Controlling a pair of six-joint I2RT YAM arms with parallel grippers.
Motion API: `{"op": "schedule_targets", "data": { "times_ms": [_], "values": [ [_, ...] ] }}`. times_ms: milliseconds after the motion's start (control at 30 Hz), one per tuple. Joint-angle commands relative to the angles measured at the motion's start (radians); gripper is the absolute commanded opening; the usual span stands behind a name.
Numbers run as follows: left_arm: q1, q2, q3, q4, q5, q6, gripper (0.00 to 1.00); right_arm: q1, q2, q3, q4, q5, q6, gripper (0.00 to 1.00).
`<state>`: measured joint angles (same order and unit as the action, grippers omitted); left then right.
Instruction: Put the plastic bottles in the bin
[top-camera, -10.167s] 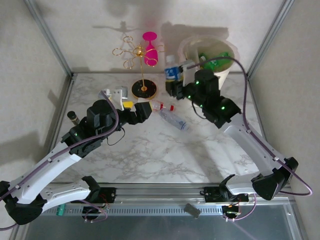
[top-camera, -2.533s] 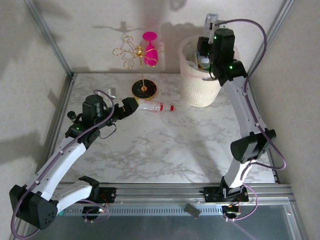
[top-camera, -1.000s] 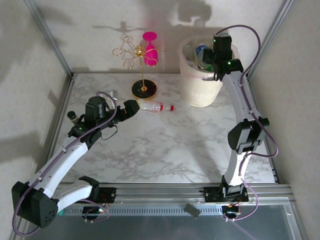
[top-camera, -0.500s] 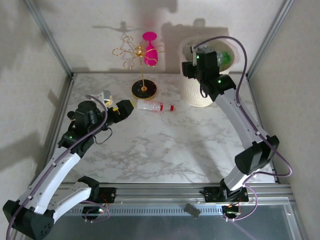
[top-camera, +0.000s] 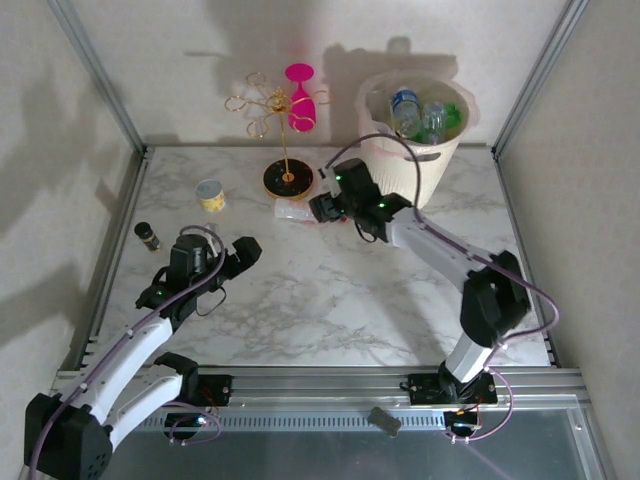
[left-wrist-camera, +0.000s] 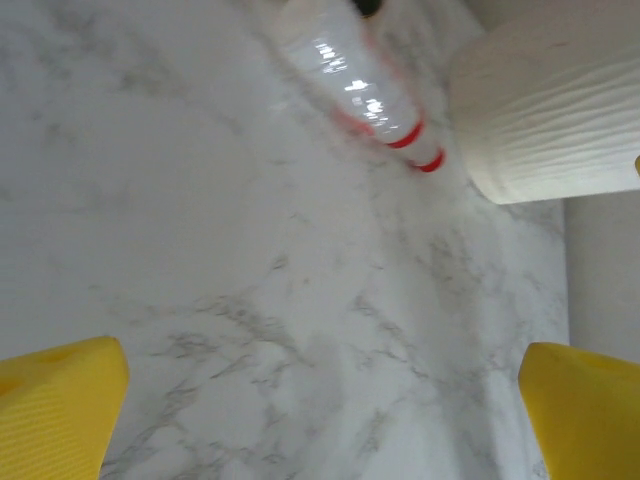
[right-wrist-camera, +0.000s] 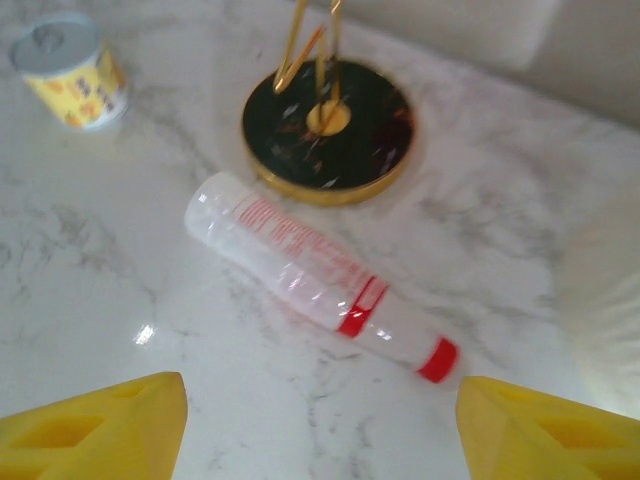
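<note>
A clear plastic bottle (right-wrist-camera: 315, 275) with a red cap and red label band lies on its side on the marble, just in front of the gold stand's base. My right gripper (right-wrist-camera: 320, 440) hovers over it, open, its yellow fingertips (right-wrist-camera: 100, 425) wide apart and nothing between them; from above, this gripper (top-camera: 312, 210) partly covers the bottle (top-camera: 293, 212). The cream bin (top-camera: 415, 140) stands at the back right with several bottles (top-camera: 420, 115) inside. My left gripper (top-camera: 248, 250) is open and empty, pulled back near left, and its camera looks at the same bottle (left-wrist-camera: 360, 90) and the bin (left-wrist-camera: 550, 110) from afar.
The gold wire stand (top-camera: 285, 180) with a pink glass (top-camera: 300, 100) stands directly behind the bottle. A small yellow tub (top-camera: 209, 194) and a tiny dark vial (top-camera: 147, 236) sit at the left. Metal frame posts edge the table.
My right arm has swung down from the bin to just above the red-capped bottle. My left arm has drawn back toward its base, uncovering the yellow tub.
</note>
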<state>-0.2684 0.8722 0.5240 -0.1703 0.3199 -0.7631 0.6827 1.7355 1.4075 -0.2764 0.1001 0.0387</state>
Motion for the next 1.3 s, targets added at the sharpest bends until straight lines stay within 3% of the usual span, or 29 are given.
{"op": "schedule_targets", "data": {
  "times_ms": [0, 167, 300, 533, 800, 1267],
  "values": [
    [0.018, 0.0, -0.018, 0.081, 0.047, -0.039, 1.0, 0.0, 0.117, 0.093, 0.037, -0.048, 0.0, 0.75],
    [0.022, -0.005, 0.014, 0.047, 0.039, -0.01, 1.0, -0.006, 0.295, 0.241, 0.019, -0.117, -0.016, 0.84],
    [0.023, -0.016, 0.034, 0.021, 0.041, 0.017, 1.0, -0.031, 0.407, 0.342, 0.001, -0.171, -0.023, 0.99],
    [0.023, -0.024, 0.054, -0.005, 0.039, 0.041, 1.0, -0.049, 0.541, 0.467, -0.064, -0.258, -0.041, 0.99],
    [0.023, -0.028, 0.052, -0.01, 0.045, 0.045, 1.0, -0.049, 0.64, 0.571, -0.14, -0.256, -0.056, 0.98],
    [0.024, -0.084, 0.071, -0.047, 0.048, 0.075, 1.0, -0.013, 0.598, 0.468, -0.152, -0.236, -0.113, 0.8]
  ]
}}
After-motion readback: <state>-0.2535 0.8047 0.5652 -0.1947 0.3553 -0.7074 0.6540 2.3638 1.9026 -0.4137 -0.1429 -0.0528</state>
